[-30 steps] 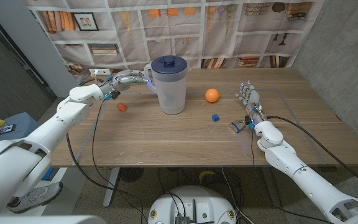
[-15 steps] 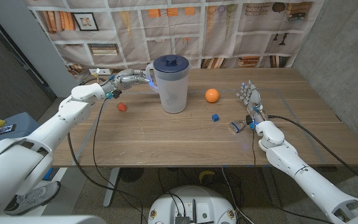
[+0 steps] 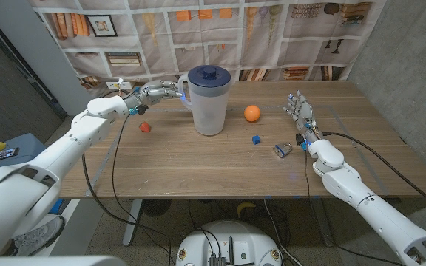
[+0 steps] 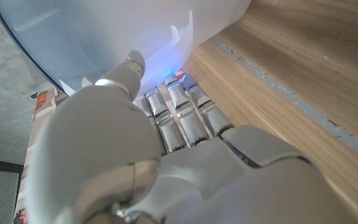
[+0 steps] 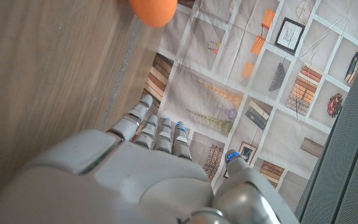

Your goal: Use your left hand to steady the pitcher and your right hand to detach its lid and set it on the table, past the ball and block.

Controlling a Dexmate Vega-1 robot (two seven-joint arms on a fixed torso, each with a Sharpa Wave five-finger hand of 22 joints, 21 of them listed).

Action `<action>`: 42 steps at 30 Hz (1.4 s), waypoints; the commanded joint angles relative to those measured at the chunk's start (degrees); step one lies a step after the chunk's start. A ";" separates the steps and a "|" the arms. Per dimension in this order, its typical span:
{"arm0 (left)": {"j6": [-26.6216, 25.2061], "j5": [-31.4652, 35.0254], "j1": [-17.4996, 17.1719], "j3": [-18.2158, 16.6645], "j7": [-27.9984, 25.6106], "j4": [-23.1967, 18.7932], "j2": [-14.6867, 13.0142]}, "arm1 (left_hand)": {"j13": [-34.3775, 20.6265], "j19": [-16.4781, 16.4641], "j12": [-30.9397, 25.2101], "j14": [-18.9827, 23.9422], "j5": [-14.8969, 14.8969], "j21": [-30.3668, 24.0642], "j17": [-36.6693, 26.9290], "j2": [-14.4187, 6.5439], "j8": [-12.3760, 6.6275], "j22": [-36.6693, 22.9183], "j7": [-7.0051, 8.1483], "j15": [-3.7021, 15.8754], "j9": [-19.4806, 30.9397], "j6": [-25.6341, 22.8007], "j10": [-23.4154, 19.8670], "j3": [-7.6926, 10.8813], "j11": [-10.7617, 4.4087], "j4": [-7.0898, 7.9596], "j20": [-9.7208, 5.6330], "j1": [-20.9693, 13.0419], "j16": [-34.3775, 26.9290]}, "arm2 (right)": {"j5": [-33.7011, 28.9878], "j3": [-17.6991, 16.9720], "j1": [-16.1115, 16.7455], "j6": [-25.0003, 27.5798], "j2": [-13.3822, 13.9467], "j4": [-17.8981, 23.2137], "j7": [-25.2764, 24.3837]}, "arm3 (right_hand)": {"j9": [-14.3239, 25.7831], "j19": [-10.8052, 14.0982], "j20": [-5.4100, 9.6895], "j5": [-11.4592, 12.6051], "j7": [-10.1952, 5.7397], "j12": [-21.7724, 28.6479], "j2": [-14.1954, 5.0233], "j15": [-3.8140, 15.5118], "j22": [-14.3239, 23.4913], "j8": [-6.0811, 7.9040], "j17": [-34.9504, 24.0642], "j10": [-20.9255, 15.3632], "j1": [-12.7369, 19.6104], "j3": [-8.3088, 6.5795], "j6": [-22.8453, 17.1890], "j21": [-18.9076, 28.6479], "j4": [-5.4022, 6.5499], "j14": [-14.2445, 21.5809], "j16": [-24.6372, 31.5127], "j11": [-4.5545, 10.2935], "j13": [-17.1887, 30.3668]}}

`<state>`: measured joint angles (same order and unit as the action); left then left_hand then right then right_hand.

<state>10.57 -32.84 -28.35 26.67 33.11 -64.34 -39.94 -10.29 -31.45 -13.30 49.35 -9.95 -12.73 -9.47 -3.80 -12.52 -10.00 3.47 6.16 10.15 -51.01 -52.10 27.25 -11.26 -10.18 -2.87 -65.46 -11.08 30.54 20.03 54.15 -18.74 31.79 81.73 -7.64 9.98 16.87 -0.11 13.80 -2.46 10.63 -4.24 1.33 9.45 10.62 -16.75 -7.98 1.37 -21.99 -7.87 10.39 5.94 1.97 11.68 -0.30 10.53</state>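
1. Wooden table [image 3: 198,166] stands before a backdrop printed with shelves and frames.
2. Translucent pitcher [image 3: 208,111] stands upright left of centre, its dark blue lid [image 3: 210,75] on top.
3. Left hand [image 3: 161,90] reaches its fingers [image 4: 179,115] to the pitcher's handle; whether they close on it I cannot tell.
4. Right hand [image 3: 299,112] is over the table's right part, fingers apart, holding nothing.
5. Orange ball [image 3: 252,113] lies right of the pitcher.
6. Blue block [image 3: 257,139] sits nearer the robot than the ball.

Small red object [image 3: 146,126] sitting on the wooden table [image 3: 198,166], toward its left edge. Small metallic item [image 3: 282,150] lying right of the table's middle. Printed bookshelf-pattern backdrop [image 3: 272,29] hanging just behind the table's far edge.
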 commanded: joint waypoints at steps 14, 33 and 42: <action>-5.51 0.71 -0.42 1.01 -2.04 -7.83 -1.86 | -0.18 -0.78 0.37 0.79 -0.39 -0.05 -0.22 -0.91 0.55 -0.21 -0.09 7.49 0.11 -1.23 -1.44 0.62 -0.58 0.12 -8.40 -0.34 0.40 | -6.10 -1.38 1.20 2.96 7.56 8.54 -0.77 | 0.10 0.23 0.75 0.39 -0.46 0.48 -0.35 0.11 0.15 0.15 0.49 -0.82 1.27 -0.54 -0.61 0.41 -0.64 0.63 0.36 0.18 0.10; -6.98 2.53 1.86 2.38 -2.49 -9.36 -1.10 | -0.30 -0.71 0.55 0.91 -0.42 0.10 -0.25 -1.19 0.72 -0.20 0.11 7.59 0.26 -1.71 -2.16 0.69 -0.57 0.13 -8.13 -0.57 0.59 | -14.24 -1.62 0.14 7.00 13.51 13.70 -0.98 | 0.18 -0.45 1.22 -0.30 -1.20 0.66 0.61 0.58 0.11 0.69 1.99 -1.74 7.22 -2.18 -2.04 0.10 -6.60 0.52 0.09 0.44 0.12; -7.93 3.06 1.82 2.57 -3.48 -11.06 -1.35 | -0.35 -0.74 0.66 1.08 -0.42 0.16 -0.30 -1.26 0.76 -0.19 -0.01 7.59 0.35 -2.05 -2.49 0.63 -0.61 0.06 -8.05 -0.77 0.60 | -16.41 -2.18 -0.37 8.75 16.39 16.20 0.36 | 0.27 -0.33 1.31 -0.78 -1.26 1.28 0.92 0.68 0.12 0.81 2.30 -3.56 8.45 -2.32 -2.71 0.22 -8.12 0.87 0.28 0.14 0.25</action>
<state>3.67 -30.50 -26.89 28.86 30.49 -73.79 -41.22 -10.59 -31.76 -12.58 49.75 -9.90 -12.73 -9.48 -3.95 -11.68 -9.99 4.28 6.33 10.28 -51.83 -52.72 27.38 -10.65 -10.04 -3.18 -65.32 -10.36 17.07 18.46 54.28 -12.59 44.86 94.83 -8.27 9.98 16.56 1.04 13.12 -3.70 11.48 -2.95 1.75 9.45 11.08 -14.36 -11.05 9.75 -24.14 -9.93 10.61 -1.76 2.38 11.68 0.04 10.52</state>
